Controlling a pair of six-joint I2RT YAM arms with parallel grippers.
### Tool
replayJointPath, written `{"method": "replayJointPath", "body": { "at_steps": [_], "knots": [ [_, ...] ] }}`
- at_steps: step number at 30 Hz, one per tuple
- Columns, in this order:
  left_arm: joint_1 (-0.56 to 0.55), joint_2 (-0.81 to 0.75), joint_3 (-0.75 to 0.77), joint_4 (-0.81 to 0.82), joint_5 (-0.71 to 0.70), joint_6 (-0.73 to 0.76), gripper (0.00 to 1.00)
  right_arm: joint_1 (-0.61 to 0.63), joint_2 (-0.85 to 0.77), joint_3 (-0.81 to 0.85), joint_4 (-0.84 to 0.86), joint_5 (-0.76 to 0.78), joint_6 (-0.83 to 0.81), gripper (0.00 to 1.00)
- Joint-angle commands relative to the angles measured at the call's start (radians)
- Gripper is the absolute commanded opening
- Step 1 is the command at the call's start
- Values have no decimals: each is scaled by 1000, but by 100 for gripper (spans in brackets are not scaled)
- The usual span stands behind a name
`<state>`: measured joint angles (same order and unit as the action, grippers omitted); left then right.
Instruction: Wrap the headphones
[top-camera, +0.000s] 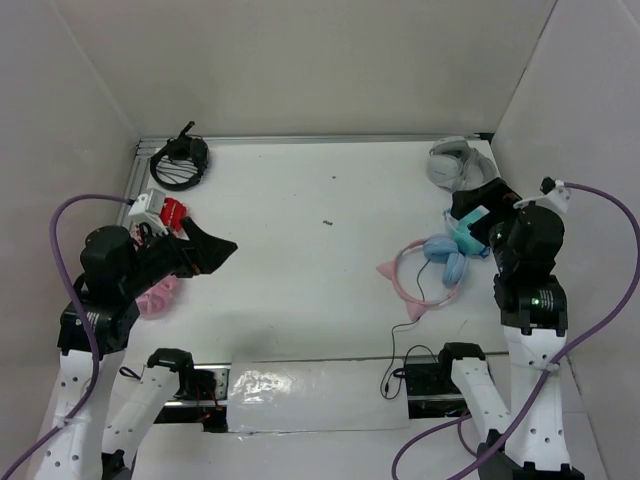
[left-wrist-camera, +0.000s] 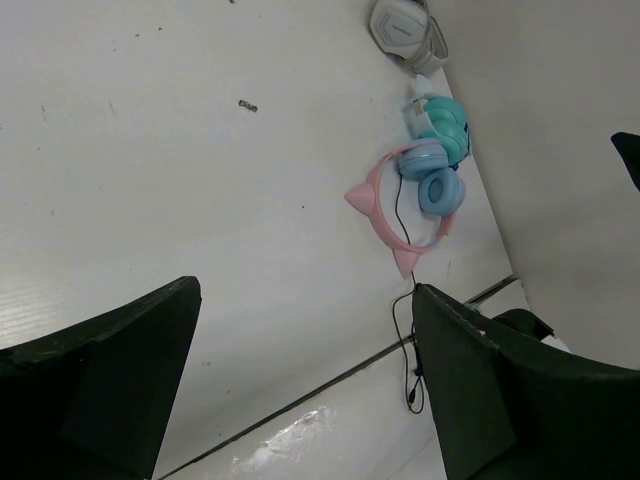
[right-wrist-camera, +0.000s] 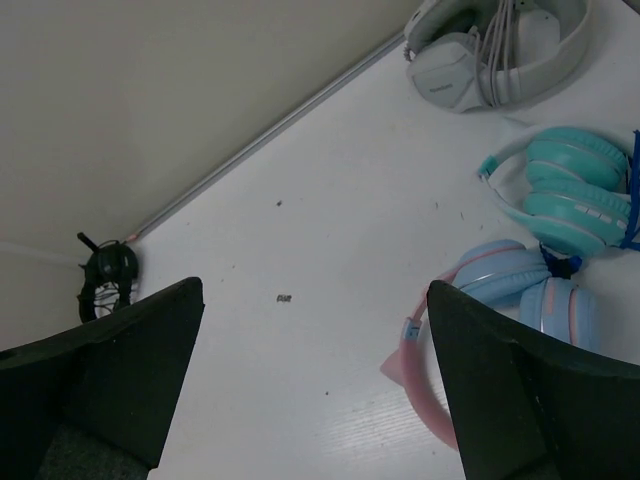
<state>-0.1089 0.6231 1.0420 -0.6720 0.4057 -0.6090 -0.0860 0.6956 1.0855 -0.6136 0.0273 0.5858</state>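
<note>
The headphones (top-camera: 425, 272) lie flat on the white table at the right, with a pink cat-ear headband and light-blue ear cups. Their thin black cable (top-camera: 392, 362) trails toward the near edge. They also show in the left wrist view (left-wrist-camera: 385, 215) and in the right wrist view (right-wrist-camera: 510, 278). My left gripper (top-camera: 212, 250) is open and empty, raised over the table's left side, far from them. My right gripper (top-camera: 478, 208) is open and empty, just behind and to the right of the ear cups. Each wrist view shows its fingers wide apart, left (left-wrist-camera: 305, 290) and right (right-wrist-camera: 315, 288).
Teal headphones (top-camera: 466, 236) touch the ear cups at the back. Grey-white headphones (top-camera: 452, 162) lie in the back right corner. A black coiled item (top-camera: 180, 160) sits at the back left. A pink object (top-camera: 158, 297) lies under my left arm. Walls enclose three sides.
</note>
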Motion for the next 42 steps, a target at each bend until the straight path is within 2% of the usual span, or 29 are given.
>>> {"method": "replayJointPath", "body": {
  "at_steps": [1, 6, 11, 18, 23, 28, 35, 38, 39, 42],
  "knots": [
    [3, 10, 24, 63, 47, -1, 99, -4, -15, 7, 38, -23, -18, 100],
    [3, 27, 0, 103, 70, -11, 99, -4, 4, -10, -24, -23, 11, 100],
    [3, 72, -10, 118, 113, -8, 99, -4, 22, -133, -83, 20, 60, 100],
    [3, 101, -33, 152, 147, 2, 99, -3, 88, -335, -121, 120, 221, 100],
    [3, 116, -54, 172, 176, -6, 99, -6, 212, -429, -89, 163, 258, 100],
    [3, 145, -57, 181, 199, -11, 99, -6, 321, -481, -20, 137, 276, 97],
    [3, 170, -57, 187, 219, -5, 99, -6, 367, -536, -9, 232, 322, 96],
    [3, 182, -60, 198, 232, 3, 99, -6, 384, -568, 52, 241, 350, 89],
    [3, 187, -59, 198, 249, 5, 99, -6, 396, -575, 66, 243, 361, 81],
    [2, 211, -42, 189, 274, 15, 99, 5, 412, -587, 118, 252, 356, 66]
  ]
}}
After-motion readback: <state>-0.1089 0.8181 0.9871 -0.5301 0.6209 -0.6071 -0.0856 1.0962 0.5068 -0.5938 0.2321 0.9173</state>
